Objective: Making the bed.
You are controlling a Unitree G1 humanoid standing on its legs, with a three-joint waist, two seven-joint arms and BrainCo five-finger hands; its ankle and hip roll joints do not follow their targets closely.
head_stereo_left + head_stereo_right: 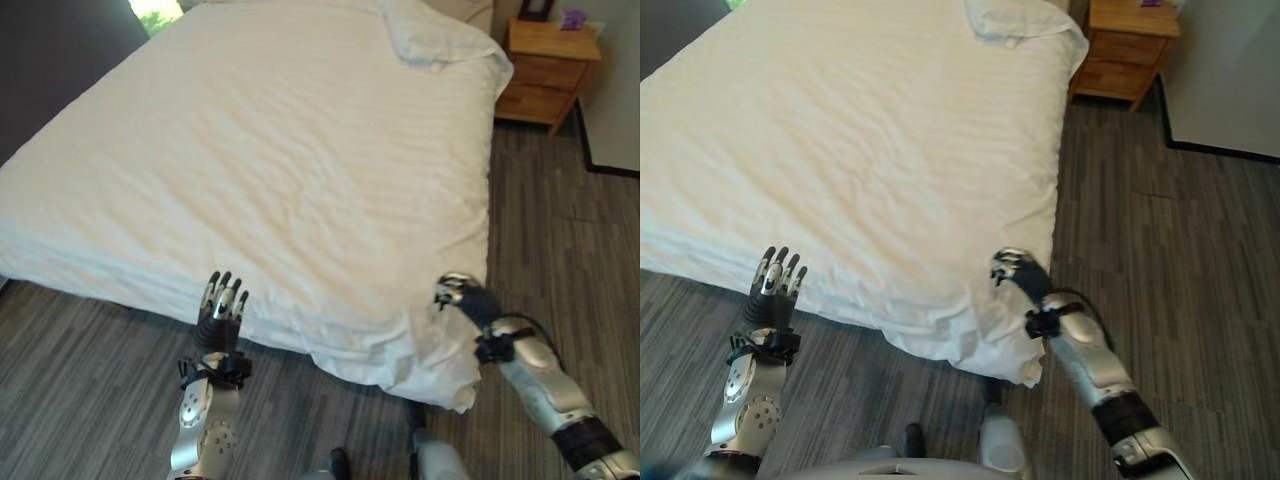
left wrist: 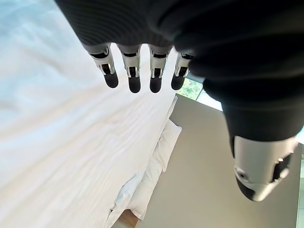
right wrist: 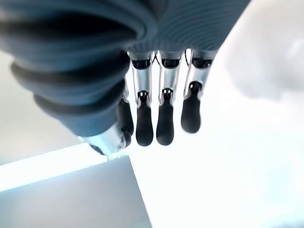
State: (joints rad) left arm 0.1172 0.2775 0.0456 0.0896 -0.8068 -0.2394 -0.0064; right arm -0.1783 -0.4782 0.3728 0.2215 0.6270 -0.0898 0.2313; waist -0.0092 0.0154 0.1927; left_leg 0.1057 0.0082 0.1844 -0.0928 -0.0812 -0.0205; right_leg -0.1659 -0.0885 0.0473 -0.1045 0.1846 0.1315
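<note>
The left hand [image 1: 222,305] stands just before the near edge of the bed [image 1: 60,265], over the grey plank floor [image 1: 90,350], its fingers [image 2: 134,78] straight and spread, pointing up toward the bed and holding nothing. The right hand [image 1: 462,297] is at the bed's near right corner, where the white duvet [image 1: 290,170] bunches and droops toward the floor; it moves quickly above the crumpled corner [image 1: 440,370] of the duvet. In its wrist view the fingers [image 3: 164,118] hang fairly straight, side by side, over the white cloth, with no fold pinched between them. Farther up the bed the duvet lies spread across the whole mattress, lightly creased, its side edge hanging down the bed's right side. At the head of the bed a white pillow [image 1: 435,38] lies near the right corner. Beyond that corner, just beside the bed, stands a wooden nightstand [image 1: 548,70].
</note>
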